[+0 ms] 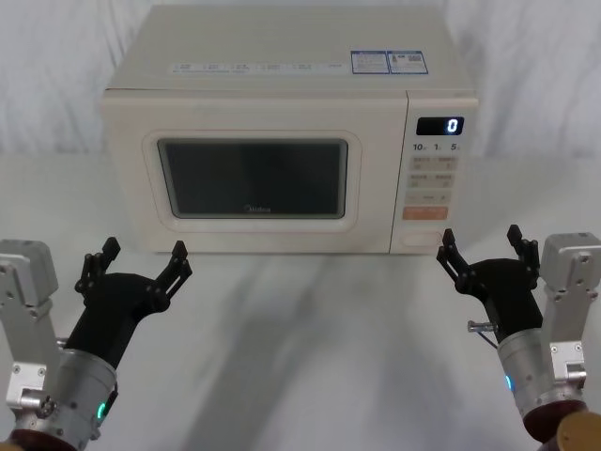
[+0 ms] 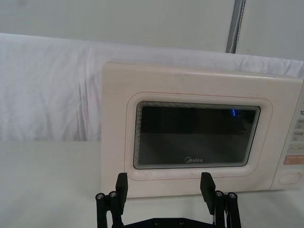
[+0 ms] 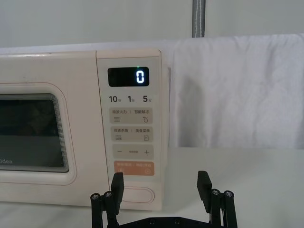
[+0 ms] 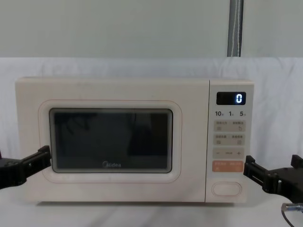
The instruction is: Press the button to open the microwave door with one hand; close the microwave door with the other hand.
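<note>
White bench [image 1: 310, 310] carries a cream box microwave [image 1: 282, 56], upper centre of the head view, front face toward the robot. Its cream microwave door with dark rounded window [image 1: 254, 178] is shut flush, long axis horizontal, taking the left and middle of the face. The narrow control strip [image 1: 437, 169] sits at right, display reading 0. The wide cream pill-shaped button [image 1: 427, 240] is at the strip's bottom, below the orange key [image 1: 424, 213], long axis horizontal, facing straight out.

Left black two-finger gripper with green ring light [image 1: 143, 256]: lower left of the head view, clear of the door, fingers spread wide. Right black two-finger gripper with blue light [image 1: 481, 246]: lower right, just right of and below the button, not touching, fingers spread wide.

Risks, as I read it: open fingers could straddle the button or clip the orange key just above; one fingertip has to land square. If the door swings out, the left gripper looks to be in its path.
</note>
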